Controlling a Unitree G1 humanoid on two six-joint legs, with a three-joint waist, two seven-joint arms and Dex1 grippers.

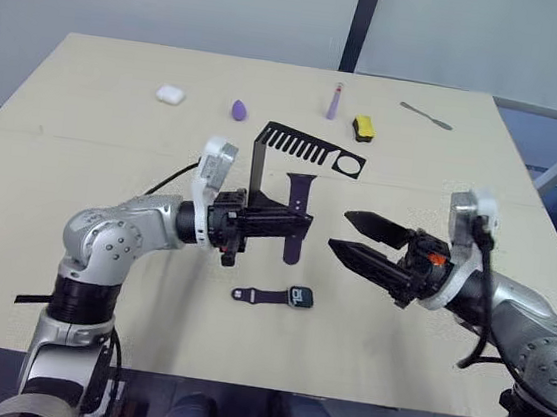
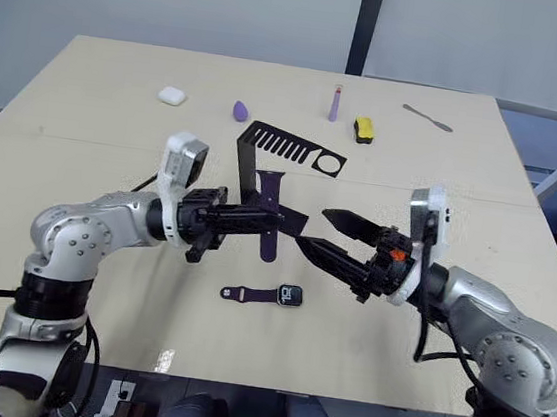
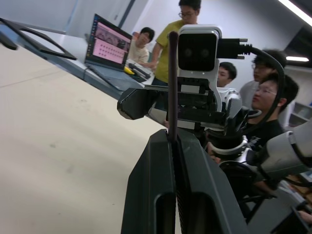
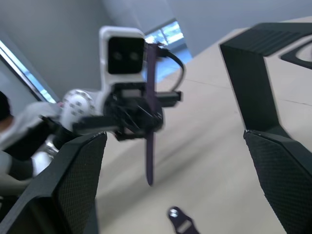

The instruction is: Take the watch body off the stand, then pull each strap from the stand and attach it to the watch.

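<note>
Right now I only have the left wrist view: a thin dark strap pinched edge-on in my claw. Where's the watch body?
Observer: The small rounded-square watch body with a dark screen lies flat on the beige table, nearer the robot than the left claw. One dark purple attached strap is already on it.
Operator: Right claw?
Observer: The right claw is open, its fingers pointing at the dark purple held strap, close but apart.
Operator: Stand?
Observer: The thin black sheet-metal stand stands upright just behind the held strap.
</note>
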